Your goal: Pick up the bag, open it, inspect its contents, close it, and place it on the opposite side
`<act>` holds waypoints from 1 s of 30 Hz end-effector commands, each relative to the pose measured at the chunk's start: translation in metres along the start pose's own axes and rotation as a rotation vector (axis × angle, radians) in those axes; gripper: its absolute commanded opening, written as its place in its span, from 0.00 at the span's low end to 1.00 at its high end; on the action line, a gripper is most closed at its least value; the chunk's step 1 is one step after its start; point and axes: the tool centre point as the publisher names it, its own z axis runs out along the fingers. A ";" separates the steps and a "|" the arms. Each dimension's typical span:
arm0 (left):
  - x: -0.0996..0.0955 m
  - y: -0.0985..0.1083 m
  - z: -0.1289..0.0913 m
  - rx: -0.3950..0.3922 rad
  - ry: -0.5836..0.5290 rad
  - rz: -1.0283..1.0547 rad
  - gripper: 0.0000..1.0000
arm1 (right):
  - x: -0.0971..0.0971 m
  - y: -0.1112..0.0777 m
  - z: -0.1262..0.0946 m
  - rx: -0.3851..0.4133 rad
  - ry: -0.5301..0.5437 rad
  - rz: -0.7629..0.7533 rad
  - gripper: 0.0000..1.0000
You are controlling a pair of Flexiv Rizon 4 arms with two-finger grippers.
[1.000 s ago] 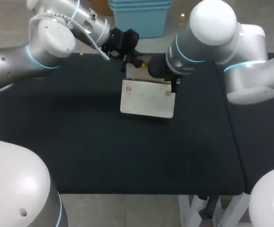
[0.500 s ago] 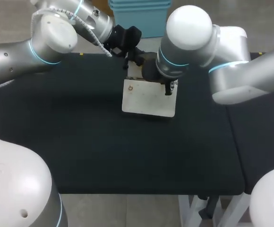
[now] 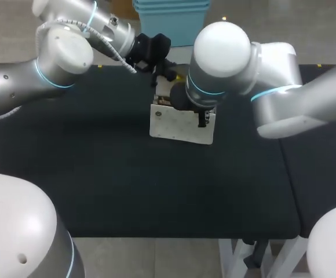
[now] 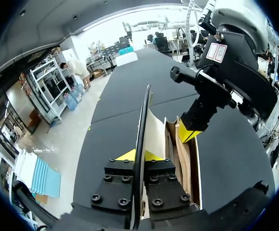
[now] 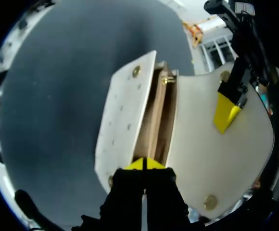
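A white bag (image 3: 179,124) with brass snaps stands on the black table (image 3: 98,174), behind its middle. My left gripper (image 3: 163,72) is at the bag's far side. In the left wrist view that gripper (image 4: 139,155) is shut on the thin edge of the opened flap (image 4: 143,120). My right gripper (image 5: 144,163) is shut on a wall at the bag's mouth (image 5: 156,125), where brown inner layers show. The right gripper (image 4: 187,134) also shows in the left wrist view, down at the mouth. The right arm's wrist (image 3: 197,95) hides the bag's top from above.
The black table top stretches wide to the left of the bag and toward the front edge (image 3: 156,236). A seam (image 3: 287,174) separates it from a second black surface at the right.
My right arm has swung leftward over the bag and now covers more of its top. The bag's upper part has shifted slightly with it. The left arm has barely moved.
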 end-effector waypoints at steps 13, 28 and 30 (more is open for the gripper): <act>0.014 -0.008 -0.011 0.035 -0.047 0.048 0.00 | -0.022 -0.003 0.008 0.052 -0.074 0.004 0.00; 0.012 -0.005 -0.012 0.075 -0.063 0.028 0.00 | -0.007 -0.008 0.022 0.039 -0.033 0.036 0.00; 0.013 -0.005 -0.013 0.078 -0.058 0.036 0.00 | -0.006 -0.007 0.024 0.034 -0.030 0.039 0.00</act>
